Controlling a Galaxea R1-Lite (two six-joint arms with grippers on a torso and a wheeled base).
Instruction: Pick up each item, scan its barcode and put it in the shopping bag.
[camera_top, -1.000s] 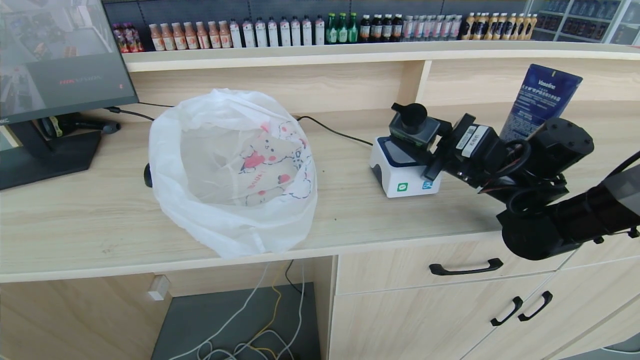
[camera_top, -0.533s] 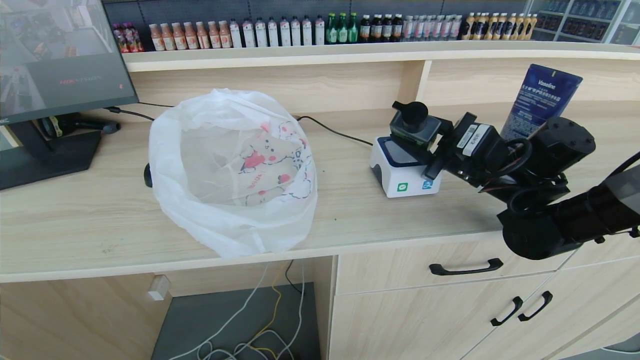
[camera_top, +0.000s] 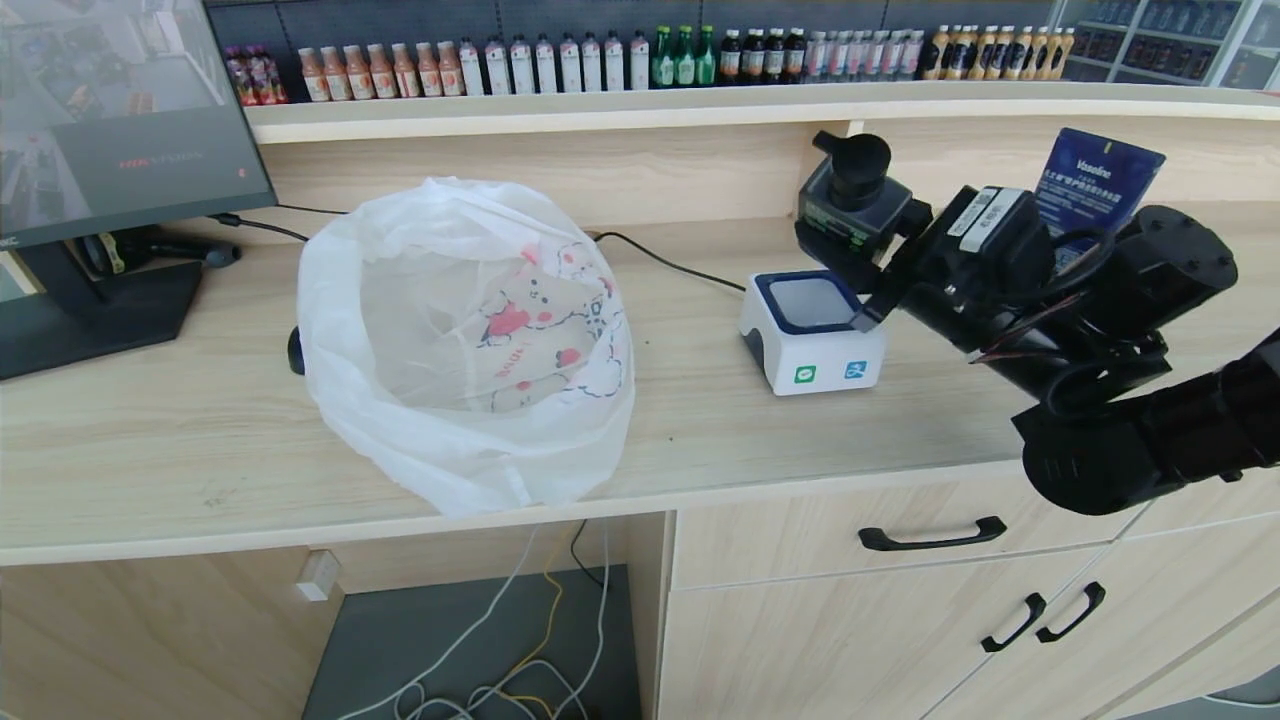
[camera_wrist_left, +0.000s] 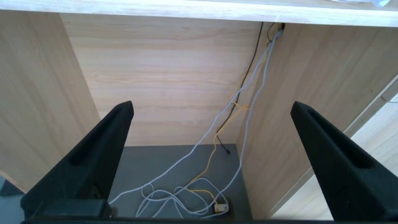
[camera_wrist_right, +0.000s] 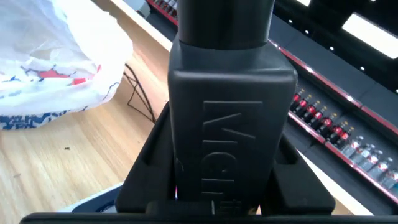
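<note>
My right gripper (camera_top: 868, 236) is shut on a dark square bottle with a black round cap (camera_top: 855, 195), held in the air just above and behind the white barcode scanner (camera_top: 812, 335) on the counter. In the right wrist view the dark bottle (camera_wrist_right: 227, 124) sits squeezed between the jaws. The white plastic shopping bag (camera_top: 465, 335) stands open on the counter left of the scanner. My left gripper (camera_wrist_left: 211, 162) hangs open under the counter, nothing between its fingers (camera_wrist_left: 93, 162). A blue tube (camera_top: 1095, 190) stands behind my right arm.
A monitor (camera_top: 110, 130) on a stand sits at the counter's far left, with a handheld scanner (camera_top: 150, 250) beside it. A black cable (camera_top: 665, 262) runs from the back to the white scanner. Drink bottles line the back shelf (camera_top: 650, 60). Loose cables (camera_wrist_left: 205, 186) lie under the counter.
My right gripper has lifted the dark bottle up and back off the scanner's top, uncovering its window. The bag and scanner have stayed put.
</note>
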